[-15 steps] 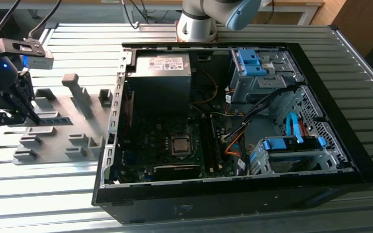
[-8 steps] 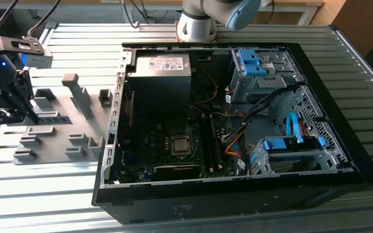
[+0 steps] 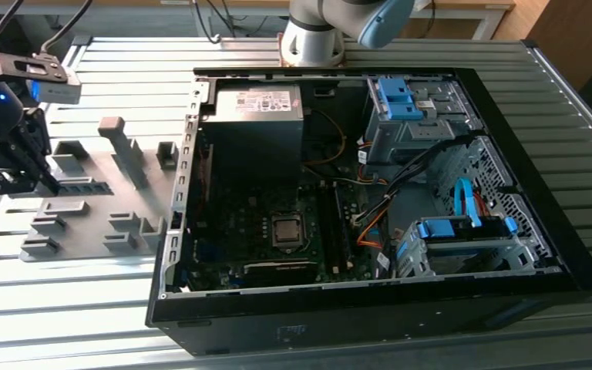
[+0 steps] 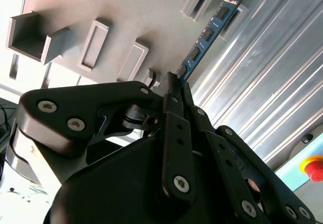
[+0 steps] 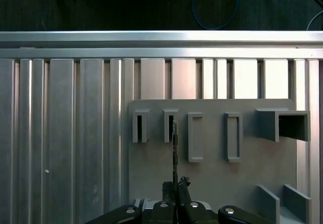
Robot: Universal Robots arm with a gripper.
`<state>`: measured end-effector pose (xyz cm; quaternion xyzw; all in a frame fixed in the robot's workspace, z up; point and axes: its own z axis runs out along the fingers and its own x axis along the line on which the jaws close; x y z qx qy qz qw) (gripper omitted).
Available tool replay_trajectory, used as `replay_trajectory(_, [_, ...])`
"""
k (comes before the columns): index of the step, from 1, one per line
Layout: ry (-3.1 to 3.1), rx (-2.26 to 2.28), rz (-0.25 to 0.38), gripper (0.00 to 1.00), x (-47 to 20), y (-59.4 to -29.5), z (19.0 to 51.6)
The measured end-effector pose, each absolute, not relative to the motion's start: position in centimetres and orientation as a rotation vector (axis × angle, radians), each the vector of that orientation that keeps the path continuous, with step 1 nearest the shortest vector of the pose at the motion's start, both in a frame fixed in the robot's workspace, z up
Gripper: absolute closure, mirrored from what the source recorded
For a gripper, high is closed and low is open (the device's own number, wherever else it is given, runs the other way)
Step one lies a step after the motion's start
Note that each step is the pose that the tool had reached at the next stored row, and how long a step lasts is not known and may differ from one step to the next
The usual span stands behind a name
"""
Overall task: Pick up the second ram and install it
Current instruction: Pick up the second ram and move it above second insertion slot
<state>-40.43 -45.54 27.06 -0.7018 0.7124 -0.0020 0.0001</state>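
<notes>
1. At the exterior view's left, the claw (image 3: 31, 179) hangs over the grey fixture (image 3: 90, 223) on the ribbed surface (image 3: 70, 308).
2. In both wrist views it grips one end of the second ram (image 4: 207, 32), whose free end lies near a fixture slot.
3. Right of the fixture stands the open computer case (image 3: 573, 254).

Grey plastic fixture's upright blocks (image 3: 121, 154) flank the black gripper (image 4: 174, 82) clamping the blue-green memory stick (image 4: 207, 32). The ribbed metal table (image 3: 70, 308), lower left in the exterior view, seems free.
</notes>
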Motion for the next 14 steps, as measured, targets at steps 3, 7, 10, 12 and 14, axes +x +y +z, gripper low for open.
replay_trajectory(3, [2.238, -2.205, -0.006, 0.86, -40.43, -45.54, 27.26])
replay_trajectory(7, [2.238, -2.205, -0.006, 0.86, -40.43, -45.53, 27.53])
replay_trajectory(10, [2.238, -2.205, -0.006, 0.86, -40.43, -45.53, 27.73])
replay_trajectory(12, [2.238, -2.205, -0.006, 0.86, -40.43, -45.53, 27.86])
replay_trajectory(14, [2.238, -2.205, -0.006, 0.86, -40.43, -45.53, 28.01])
